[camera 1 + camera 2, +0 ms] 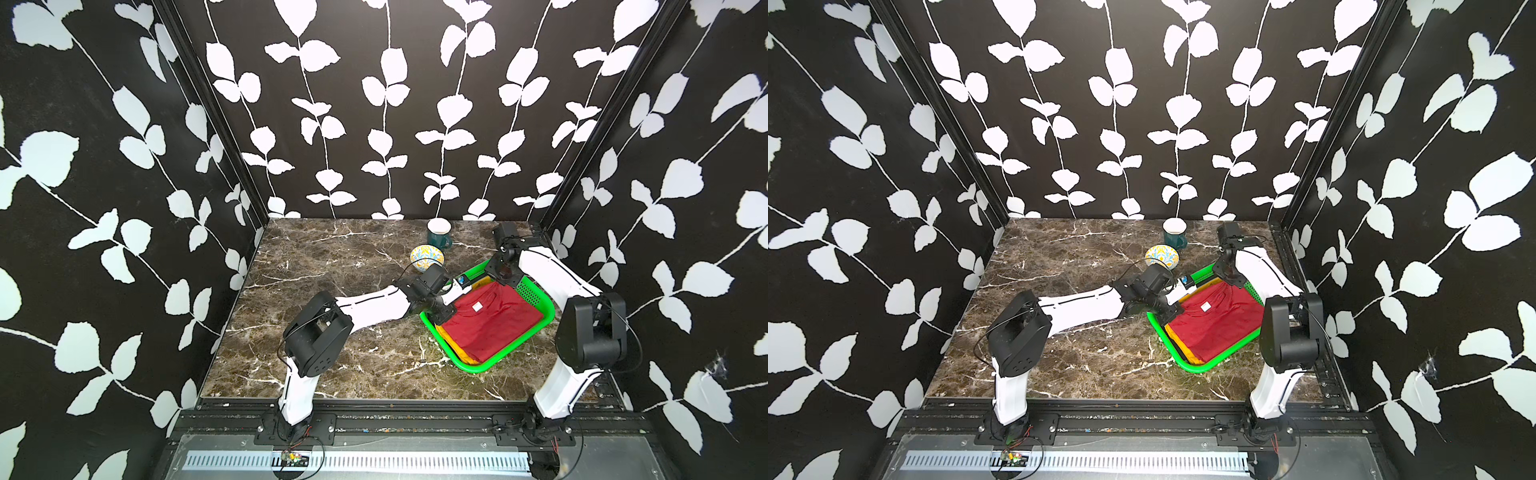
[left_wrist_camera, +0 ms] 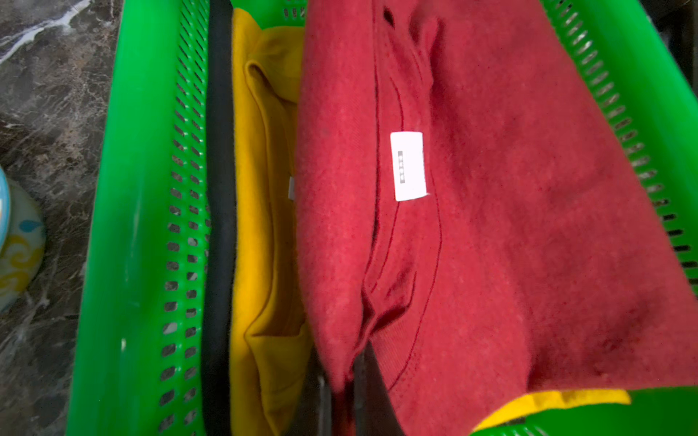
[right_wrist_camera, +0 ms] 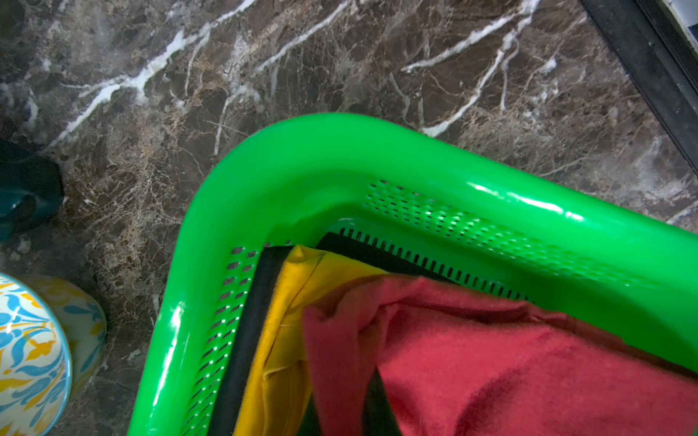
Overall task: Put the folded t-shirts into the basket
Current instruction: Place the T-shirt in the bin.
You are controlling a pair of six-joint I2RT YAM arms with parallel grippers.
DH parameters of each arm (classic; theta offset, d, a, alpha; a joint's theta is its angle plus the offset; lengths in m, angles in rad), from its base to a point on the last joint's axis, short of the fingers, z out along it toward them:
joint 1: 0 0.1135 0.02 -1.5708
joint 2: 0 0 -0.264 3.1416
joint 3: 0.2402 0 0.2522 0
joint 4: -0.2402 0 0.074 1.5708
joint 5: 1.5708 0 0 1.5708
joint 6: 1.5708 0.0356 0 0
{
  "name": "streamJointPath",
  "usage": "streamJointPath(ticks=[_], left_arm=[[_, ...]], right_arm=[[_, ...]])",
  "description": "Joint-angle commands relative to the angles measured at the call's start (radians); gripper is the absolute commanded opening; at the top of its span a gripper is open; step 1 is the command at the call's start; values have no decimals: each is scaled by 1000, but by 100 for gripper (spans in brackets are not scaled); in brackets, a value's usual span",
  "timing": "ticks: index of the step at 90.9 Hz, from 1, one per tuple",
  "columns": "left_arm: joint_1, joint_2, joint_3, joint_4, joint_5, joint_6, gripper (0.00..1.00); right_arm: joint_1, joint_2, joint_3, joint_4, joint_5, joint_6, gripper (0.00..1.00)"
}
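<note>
Though the red t-shirt lies topmost, the basket holds 3.

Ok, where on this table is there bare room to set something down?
Bare: the table's whole far-left stretch beyond the left arm, and the near strip before the basket. Crowded: far right, where mug, bowl and basket cluster.

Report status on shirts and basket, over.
Left pincer, right pincer shut on red shirt. Red shirt atop yellow shirt, black shirt, in basket. Bowl, mug outside basket, not blocking.
</note>
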Motion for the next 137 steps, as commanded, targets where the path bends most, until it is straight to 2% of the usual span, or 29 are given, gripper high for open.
streamJointPath(ticks=[1,8,31,32,36,38,41,46,49,65,80,98,120,128,137], left_arm=[[0,-27,21,-38,-41,27,0],[0,-33,31,-40,-46,29,0],[4,-29,113,-139,-83,60,0],[5,-29,112,-138,-85,61,0],[9,-28,106,-134,-87,59,0],[11,-25,105,-133,-87,58,0],[16,-21,104,-134,-89,53,4],[20,-15,99,-134,-90,42,20],[21,-15,94,-128,-91,38,24],[23,-43,74,-104,-106,31,25],[23,-95,45,-106,-147,33,25],[23,-221,-63,-60,-127,-31,28],[25,-404,-214,-79,-238,-117,37],[30,-471,-284,-72,-312,-165,50],[56,-545,-376,-54,-406,-229,71]], right_arm=[[-11,-6,-6,28,18,5,13],[-17,-15,-16,16,23,9,20],[-34,-102,-61,-16,51,-7,23],[-35,-105,-62,-17,52,-10,25],[-37,-116,-66,-30,51,-21,45],[-38,-123,-66,-39,49,-28,49],[-38,-137,-69,-53,43,-40,52],[-38,-161,-79,-66,33,-55,57],[-39,-182,-87,-77,27,-59,58],[-38,-306,-163,-112,-67,-123,59],[-38,-352,-234,-157,-112,-207,57],[-41,-297,-279,-171,-92,-226,49],[-41,-168,-326,-125,-97,-235,44],[-43,-125,-332,-113,-130,-236,41],[-41,-147,-352,-89,-189,-228,43]])
